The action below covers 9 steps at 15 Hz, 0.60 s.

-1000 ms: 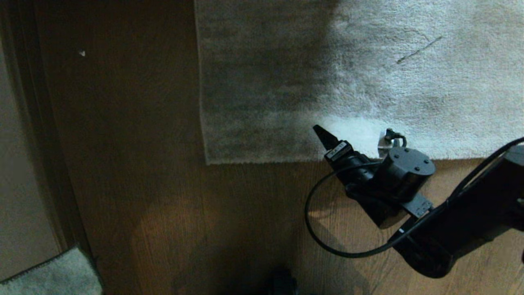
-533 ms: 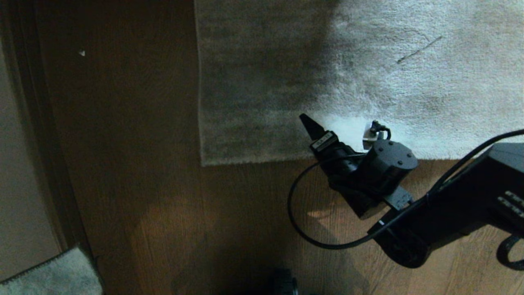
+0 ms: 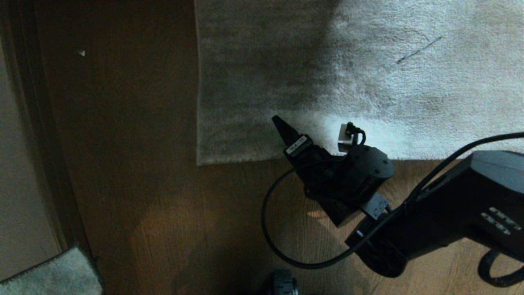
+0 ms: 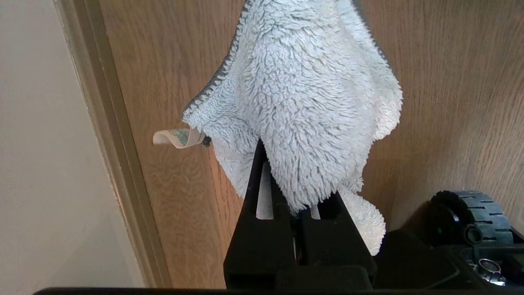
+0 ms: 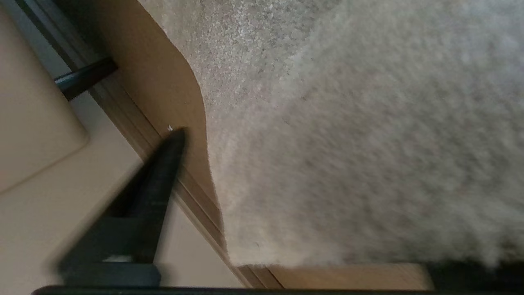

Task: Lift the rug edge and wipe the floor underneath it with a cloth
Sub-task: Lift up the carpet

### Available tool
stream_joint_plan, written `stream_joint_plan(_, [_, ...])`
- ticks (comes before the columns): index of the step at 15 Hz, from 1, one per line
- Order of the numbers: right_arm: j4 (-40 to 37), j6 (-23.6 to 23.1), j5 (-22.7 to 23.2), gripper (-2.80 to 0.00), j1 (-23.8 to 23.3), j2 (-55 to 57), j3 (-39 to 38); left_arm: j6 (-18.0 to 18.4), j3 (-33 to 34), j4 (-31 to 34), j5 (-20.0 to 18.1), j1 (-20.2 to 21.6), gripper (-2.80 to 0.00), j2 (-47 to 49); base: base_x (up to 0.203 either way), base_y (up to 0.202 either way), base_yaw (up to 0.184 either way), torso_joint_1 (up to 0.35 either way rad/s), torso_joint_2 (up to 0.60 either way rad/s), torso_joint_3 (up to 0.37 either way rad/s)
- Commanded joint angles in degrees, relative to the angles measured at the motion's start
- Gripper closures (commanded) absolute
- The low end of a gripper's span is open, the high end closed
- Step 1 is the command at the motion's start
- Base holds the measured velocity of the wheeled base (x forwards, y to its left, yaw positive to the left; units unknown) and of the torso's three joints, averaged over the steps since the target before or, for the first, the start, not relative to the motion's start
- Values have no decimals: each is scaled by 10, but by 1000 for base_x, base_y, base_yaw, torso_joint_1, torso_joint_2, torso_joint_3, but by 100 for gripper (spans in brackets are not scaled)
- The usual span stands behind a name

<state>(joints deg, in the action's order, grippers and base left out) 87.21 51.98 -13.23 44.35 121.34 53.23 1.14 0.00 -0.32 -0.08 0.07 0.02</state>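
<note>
Head view: my right gripper (image 3: 305,137) hangs over the near hem of the rug (image 3: 368,82), a little in from its square corner (image 3: 199,160). One dark finger (image 3: 286,131) shows against the pile, the other is hidden under the rug; jaws read as spread wide, empty. Rug edge (image 3: 245,157) is already raised off the wood-plank floor (image 3: 143,164).

Left wrist view: my left gripper (image 4: 297,205) is parked well above the floor, base wheel (image 4: 470,217) in view below, jaws closed on the terry cloth (image 4: 303,102), which drapes free.

Risks, as I judge them:
- Hem lies over one finger; the other may skate over the pile and pinch only fibres, so the edge slips out.
- Lower finger may jam against the floor instead of sliding further under.
- Loose cloth may snag the wheel.
</note>
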Motion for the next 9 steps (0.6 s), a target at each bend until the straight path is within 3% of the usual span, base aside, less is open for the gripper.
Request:
stream_joint_plan(1, [27,3,-1,0,0,5,0,0,0,0,0,0,0,0,0,0,0,0,0,0])
stream_joint_plan(4, [27,13,-24,0,-1,6,2,0,0,0,1,0,0,0,0,0,0,0,0,0])
stream_joint_plan(6, [27,69,-56,0,-2,7,10,0,0,0,1,0,0,0,0,0,0,0,0,0])
stream_joint_plan(9, [27,103,-66,0,-3,8,4,0,0,-1,0,0,0,0,0,0,0,0,0,0])
